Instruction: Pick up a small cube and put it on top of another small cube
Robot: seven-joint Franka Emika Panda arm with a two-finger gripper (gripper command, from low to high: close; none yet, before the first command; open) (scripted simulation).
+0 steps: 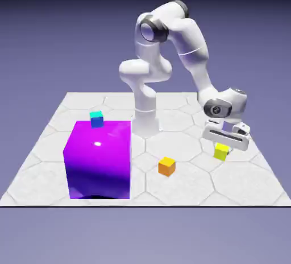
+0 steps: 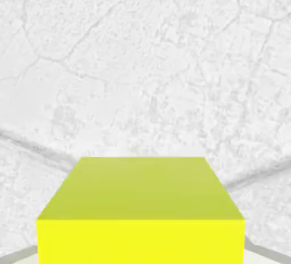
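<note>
Now we see our pincer (image 1: pixel 223 147) gripping the small yellow cube (image 1: pixel 221 152) above the desk (image 1: pixel 187 186), right of the orange cube (image 1: pixel 166 166).

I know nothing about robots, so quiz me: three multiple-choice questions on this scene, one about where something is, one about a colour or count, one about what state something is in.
1. Where is the cyan cube?
A. on top of the purple cube, by its far edge
B. beside the orange cube
C. under the gripper

2. How many small cubes are there?
A. two
B. three
C. four

3. What is the yellow cube's state?
A. stacked on the orange cube
B. directly under the gripper, which is right at it
C. lying far from the arm

Answers:
1 A: the exterior view shows it resting on the purple cube's top, near the far edge.
2 B: cyan, orange and yellow.
3 B: the hand view is filled by the yellow cube at its bottom; whether the fingers grip it cannot be seen.
</note>
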